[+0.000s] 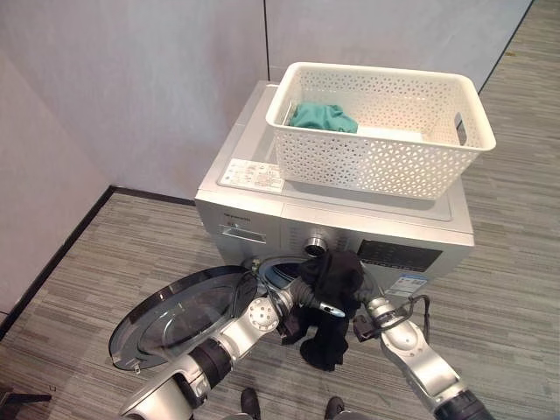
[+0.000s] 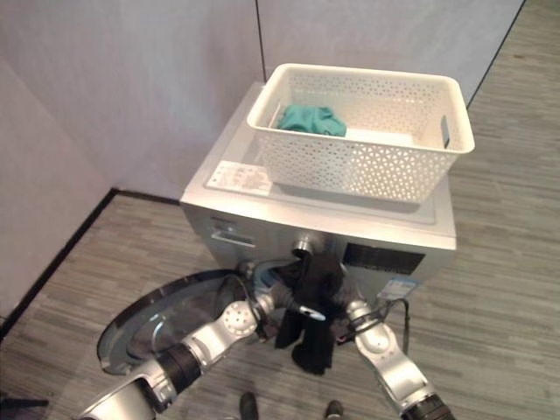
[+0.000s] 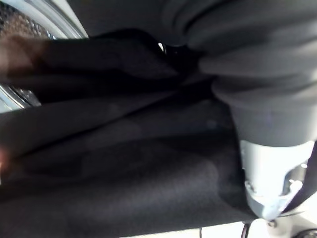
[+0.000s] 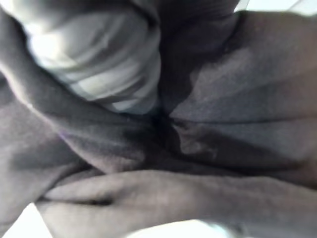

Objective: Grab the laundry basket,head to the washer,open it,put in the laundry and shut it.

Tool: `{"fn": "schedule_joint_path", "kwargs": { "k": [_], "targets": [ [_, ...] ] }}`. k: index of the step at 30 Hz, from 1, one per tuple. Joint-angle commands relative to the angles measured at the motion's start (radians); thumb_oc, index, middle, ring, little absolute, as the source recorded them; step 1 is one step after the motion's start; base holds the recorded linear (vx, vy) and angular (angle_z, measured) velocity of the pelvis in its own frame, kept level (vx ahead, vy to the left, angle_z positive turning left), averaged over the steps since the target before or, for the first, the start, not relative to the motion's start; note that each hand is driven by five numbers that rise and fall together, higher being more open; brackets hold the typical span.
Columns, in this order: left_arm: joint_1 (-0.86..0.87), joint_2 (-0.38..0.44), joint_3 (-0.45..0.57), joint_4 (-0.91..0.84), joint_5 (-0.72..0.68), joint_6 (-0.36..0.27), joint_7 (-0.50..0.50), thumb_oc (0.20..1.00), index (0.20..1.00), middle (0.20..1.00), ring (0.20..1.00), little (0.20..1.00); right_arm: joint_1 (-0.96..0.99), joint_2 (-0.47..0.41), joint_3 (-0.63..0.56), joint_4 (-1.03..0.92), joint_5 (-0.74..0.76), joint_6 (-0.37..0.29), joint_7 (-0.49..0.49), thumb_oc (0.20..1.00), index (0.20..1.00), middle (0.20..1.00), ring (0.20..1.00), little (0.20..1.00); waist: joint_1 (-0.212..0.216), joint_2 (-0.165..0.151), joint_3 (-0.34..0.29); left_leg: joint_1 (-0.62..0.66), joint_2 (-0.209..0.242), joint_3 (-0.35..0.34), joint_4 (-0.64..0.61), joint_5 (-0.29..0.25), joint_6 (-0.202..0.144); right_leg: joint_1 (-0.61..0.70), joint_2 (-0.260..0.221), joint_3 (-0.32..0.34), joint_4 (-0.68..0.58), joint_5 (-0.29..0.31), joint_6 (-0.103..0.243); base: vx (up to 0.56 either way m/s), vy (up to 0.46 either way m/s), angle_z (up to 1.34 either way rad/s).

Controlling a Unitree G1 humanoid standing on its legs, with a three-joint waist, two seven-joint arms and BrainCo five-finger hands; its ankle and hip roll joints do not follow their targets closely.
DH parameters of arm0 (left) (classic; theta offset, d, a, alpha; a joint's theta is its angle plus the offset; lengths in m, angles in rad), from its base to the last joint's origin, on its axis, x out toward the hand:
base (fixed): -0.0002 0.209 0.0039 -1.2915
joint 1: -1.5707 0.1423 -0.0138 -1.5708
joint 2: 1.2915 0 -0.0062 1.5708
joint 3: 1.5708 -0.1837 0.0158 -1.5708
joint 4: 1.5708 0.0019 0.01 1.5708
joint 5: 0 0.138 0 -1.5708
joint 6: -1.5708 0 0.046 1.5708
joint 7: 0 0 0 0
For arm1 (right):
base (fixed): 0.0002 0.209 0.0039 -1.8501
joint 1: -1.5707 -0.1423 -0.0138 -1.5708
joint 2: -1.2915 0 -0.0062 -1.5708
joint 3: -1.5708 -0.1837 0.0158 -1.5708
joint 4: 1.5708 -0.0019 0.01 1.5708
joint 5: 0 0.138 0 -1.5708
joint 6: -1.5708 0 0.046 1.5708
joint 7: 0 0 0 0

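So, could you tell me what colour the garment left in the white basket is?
Teal green; the crumpled cloth garment shows best in the left eye view.

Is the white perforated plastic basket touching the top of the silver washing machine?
Touching. In the left eye view the white perforated plastic basket sits flat on the lid of the silver washing machine, with no gap under its base.

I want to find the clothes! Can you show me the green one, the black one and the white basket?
green cloth (image 1: 323,117), left eye view, middle of the bundle in the basket.
black garment (image 1: 332,293), left eye view, middle of the hanging cloth at the washer's opening.
white basket (image 1: 376,162), left eye view, front wall.
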State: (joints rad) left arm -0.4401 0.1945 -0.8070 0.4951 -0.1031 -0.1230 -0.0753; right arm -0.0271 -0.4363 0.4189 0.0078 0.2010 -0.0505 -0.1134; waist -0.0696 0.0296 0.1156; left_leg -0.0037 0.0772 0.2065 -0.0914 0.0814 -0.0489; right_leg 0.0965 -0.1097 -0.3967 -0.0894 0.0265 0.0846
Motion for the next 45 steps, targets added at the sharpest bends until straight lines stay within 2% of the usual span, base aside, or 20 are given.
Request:
{"fn": "schedule_joint_path", "kwargs": {
  "k": [1,8,13,18,25,26,28,29,37,38,39,40,45],
  "targets": [
    [-0.078,-0.148,-0.209,0.078,0.095,-0.061,-0.110,1.000,1.000,1.000,1.000,1.000,-0.189,0.073,0.022,-0.065,0.041,-0.071,-0.007,0.200,0.200,0.200,0.200,0.200,-0.012,-0.033,-0.014,-0.019,0.028,0.076,0.004,-0.046,-0.018,0.043,-0.014,0.058,0.038,-0.131,0.012,0.00,0.000,0.00],
    [-0.041,-0.118,-0.211,0.107,0.218,-0.078,-0.105,1.000,1.000,1.000,1.000,1.000,-0.223,0.062,0.002,-0.093,0.052,-0.084,-0.015,0.200,0.200,0.200,0.200,0.200,-0.005,-0.041,-0.014,-0.016,0.033,0.095,0.004,-0.053,-0.018,0.036,-0.013,0.077,0.031,-0.123,0.017,0.00,-0.001,-0.02],
    [0.011,-0.050,-0.141,0.121,0.331,-0.095,0.000,1.000,1.000,1.000,1.000,1.000,-0.287,0.051,-0.014,-0.111,0.033,-0.099,-0.043,0.200,0.200,0.200,0.200,0.200,0.024,-0.053,-0.008,-0.013,0.040,0.111,0.004,-0.056,-0.018,0.027,-0.008,0.096,0.020,-0.113,0.023,-0.01,-0.009,-0.13],
    [0.017,-0.091,-0.107,0.226,0.390,-0.080,0.096,1.000,1.000,1.000,1.000,1.000,-0.296,0.068,-0.016,-0.154,0.049,-0.109,-0.070,0.200,0.200,0.200,0.200,0.200,0.033,-0.071,-0.005,-0.014,0.047,0.119,0.004,-0.049,-0.021,0.025,-0.002,0.092,0.020,-0.113,0.017,0.00,-0.022,-0.15],
    [0.004,-0.141,-0.046,0.246,0.319,-0.051,0.192,1.000,1.000,1.000,1.000,1.000,-0.202,0.050,-0.028,-0.201,0.086,-0.104,-0.085,0.200,0.200,0.200,0.200,0.200,0.026,-0.090,0.000,-0.027,0.054,0.105,0.004,-0.040,-0.026,0.028,0.008,0.063,0.022,-0.118,0.007,-0.01,-0.034,0.04],
    [-0.001,-0.162,-0.024,0.254,0.266,-0.040,0.228,1.000,1.000,1.000,1.000,1.000,-0.178,0.046,-0.029,-0.194,0.102,-0.098,-0.099,0.200,0.200,0.200,0.200,0.200,0.025,-0.096,0.002,-0.030,0.057,0.105,0.004,-0.034,-0.028,0.027,0.011,0.056,0.023,-0.118,0.005,-0.02,-0.041,0.01],
    [-0.007,-0.170,-0.015,0.260,0.246,-0.037,0.244,1.000,1.000,1.000,1.000,1.000,-0.175,0.045,-0.027,-0.188,0.111,-0.097,-0.104,0.200,0.200,0.200,0.200,0.200,0.023,-0.099,0.003,-0.032,0.059,0.105,0.004,-0.033,-0.028,0.024,0.012,0.055,0.024,-0.118,0.005,-0.02,-0.042,0.04],
    [-0.015,-0.181,0.008,0.254,0.177,-0.031,0.278,1.000,1.000,1.000,1.000,1.000,-0.172,0.042,-0.017,-0.181,0.129,-0.093,-0.118,0.200,0.200,0.200,0.200,0.200,0.020,-0.105,0.005,-0.036,0.065,0.109,0.004,-0.027,-0.030,0.016,0.016,0.053,0.035,-0.119,0.003,-0.02,-0.038,0.03],
    [-0.026,-0.165,0.055,0.240,0.109,-0.031,0.339,1.000,1.000,1.000,1.000,1.000,-0.152,0.019,-0.012,-0.173,0.142,-0.093,-0.127,0.200,0.200,0.200,0.200,0.200,0.011,-0.116,0.003,-0.034,0.077,0.123,0.004,-0.020,-0.034,0.011,0.024,0.051,0.042,-0.119,-0.001,0.00,-0.005,0.00],
    [-0.027,-0.170,0.059,0.250,0.100,-0.032,0.344,0.893,0.893,0.893,0.893,0.893,-0.154,0.020,-0.009,-0.169,0.145,-0.094,-0.130,0.200,0.200,0.200,0.200,0.200,0.009,-0.117,0.003,-0.034,0.079,0.124,0.004,-0.019,-0.035,0.010,0.025,0.051,0.042,-0.120,-0.002,0.00,0.000,0.00],
    [-0.030,-0.175,0.061,0.260,0.095,-0.033,0.346,0.464,0.464,0.464,0.464,0.464,-0.158,0.020,-0.006,-0.164,0.146,-0.094,-0.134,0.200,0.200,0.200,0.200,0.200,0.007,-0.118,0.003,-0.034,0.081,0.126,0.004,-0.018,-0.036,0.009,0.026,0.050,0.042,-0.119,-0.001,0.00,0.000,0.00],
    [-0.035,-0.179,0.064,0.272,0.088,-0.033,0.356,0.216,0.216,0.216,0.216,0.216,-0.155,0.021,-0.003,-0.161,0.150,-0.094,-0.136,0.200,0.200,0.200,0.200,0.200,0.005,-0.119,0.004,-0.034,0.081,0.126,0.004,-0.018,-0.037,0.008,0.027,0.051,0.043,-0.119,-0.002,0.00,0.000,0.00],
    [-0.033,-0.179,0.089,0.283,0.065,-0.039,0.380,0.200,0.200,0.200,0.200,0.200,-0.143,0.015,0.015,-0.169,0.159,-0.104,-0.132,0.200,0.200,0.200,0.200,0.200,-0.006,-0.124,0.008,-0.032,0.089,0.120,0.004,-0.028,-0.051,0.007,0.034,0.065,0.051,-0.137,-0.003,0.03,-0.032,-0.01]
  ]
}}
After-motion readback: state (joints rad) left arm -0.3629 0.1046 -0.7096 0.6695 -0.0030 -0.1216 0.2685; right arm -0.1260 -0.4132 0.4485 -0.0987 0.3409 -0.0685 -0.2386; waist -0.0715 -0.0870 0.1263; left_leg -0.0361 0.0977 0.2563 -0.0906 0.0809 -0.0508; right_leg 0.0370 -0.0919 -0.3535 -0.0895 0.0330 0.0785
